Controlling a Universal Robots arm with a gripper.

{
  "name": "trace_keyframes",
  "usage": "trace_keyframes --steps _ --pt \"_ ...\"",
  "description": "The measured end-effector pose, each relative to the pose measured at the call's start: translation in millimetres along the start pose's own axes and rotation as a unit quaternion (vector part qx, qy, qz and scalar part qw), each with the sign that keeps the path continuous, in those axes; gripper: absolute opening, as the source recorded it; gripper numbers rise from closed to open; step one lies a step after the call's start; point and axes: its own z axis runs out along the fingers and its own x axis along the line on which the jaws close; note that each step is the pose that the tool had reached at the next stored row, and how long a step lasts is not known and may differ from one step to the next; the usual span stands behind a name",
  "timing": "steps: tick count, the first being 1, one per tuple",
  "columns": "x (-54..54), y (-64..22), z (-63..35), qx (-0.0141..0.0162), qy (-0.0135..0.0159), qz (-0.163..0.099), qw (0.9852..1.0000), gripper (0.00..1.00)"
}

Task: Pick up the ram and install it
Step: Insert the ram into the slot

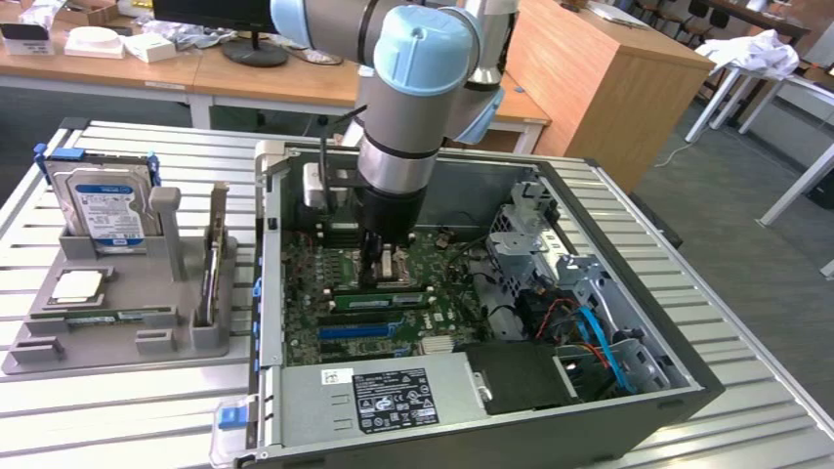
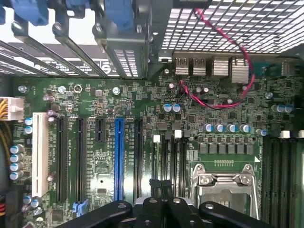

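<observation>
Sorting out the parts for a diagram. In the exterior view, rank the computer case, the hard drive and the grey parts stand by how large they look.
1. Computer case, clearly largest.
2. Grey parts stand.
3. Hard drive, standing upright in the stand, smallest.

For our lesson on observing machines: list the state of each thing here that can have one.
Case: open, side panel off.
Gripper: shut, holding nothing, above the motherboard.
Ram: lying flat in the tray.
Hard drive: upright in the tray.
</observation>
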Motion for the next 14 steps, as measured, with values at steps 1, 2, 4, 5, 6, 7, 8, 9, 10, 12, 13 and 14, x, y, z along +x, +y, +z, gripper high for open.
trace_keyframes --steps 1,2,4,5,6,7,8,9,10,12,13,14 --pt "-0.1 0.0 -2.2 0.0 0.0 0.0 1.0 0.1" --pt "-0.1 0.0 -4.5 0.0 0.0 0.0 1.0 0.1" --pt "-0.3 0.0 -9.3 0.0 0.0 0.0 1.0 0.1" --pt "-0.4 0.1 -11.8 0.0 0.0 0.0 1.0 0.1" --pt "-0.4 0.1 -14.1 0.0 0.0 0.0 1.0 0.1" --pt "-0.5 0.1 -16.3 0.0 0.0 0.0 1.0 0.1" --pt "-0.6 0.0 -18.9 0.0 0.0 0.0 1.0 0.1" --pt "-0.7 0.1 -21.2 0.0 0.0 0.0 1.0 0.1" --pt "-0.8 0.1 -23.4 0.0 0.0 0.0 1.0 0.1" --pt "-0.9 0.1 -27.8 0.0 0.0 0.0 1.0 0.1" --pt "-1.0 0.1 -30.0 0.0 0.0 0.0 1.0 0.1" --pt "-1.0 0.1 -32.2 0.0 0.0 0.0 1.0 0.1"
